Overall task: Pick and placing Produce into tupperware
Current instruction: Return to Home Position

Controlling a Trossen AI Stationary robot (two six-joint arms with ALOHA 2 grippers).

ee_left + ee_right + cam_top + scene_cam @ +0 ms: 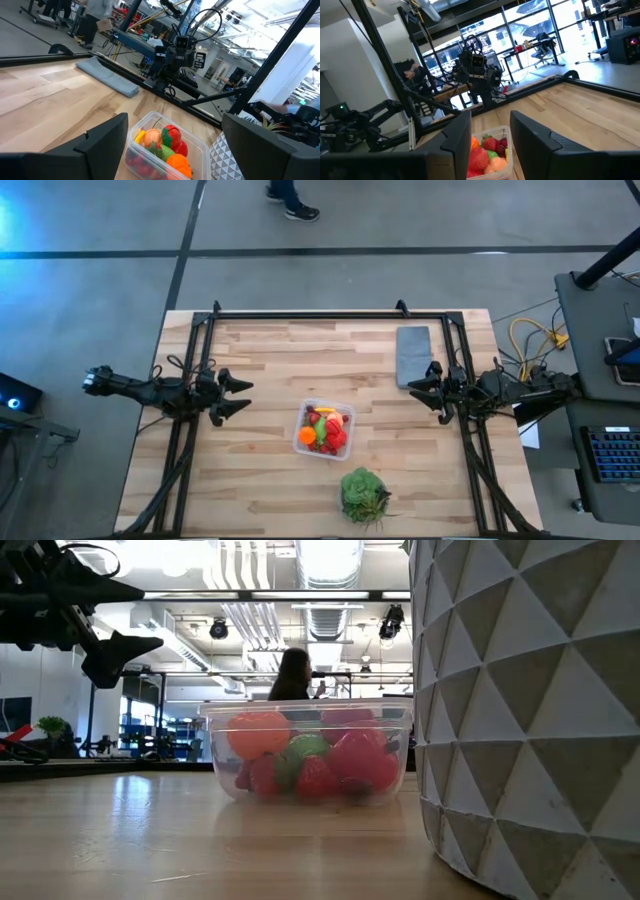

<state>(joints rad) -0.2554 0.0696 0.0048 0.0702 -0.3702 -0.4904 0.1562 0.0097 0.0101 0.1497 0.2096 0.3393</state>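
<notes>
Produce fills the tupperware at the centre of the table. Left gripper and right gripper hang empty, fingers apart. We hold still, avoiding the container and grey slab.

Between the left gripper's spread fingers, the tupperware runs off the frame at its near end. Past the right gripper you get only a strip of it in the gap, since both fingers cover its sides. From above, the Produce is too small to sort piece by piece, and the person is cropped to legs and shoes. The white faceted pot is cut off too, at its top and side.
</notes>
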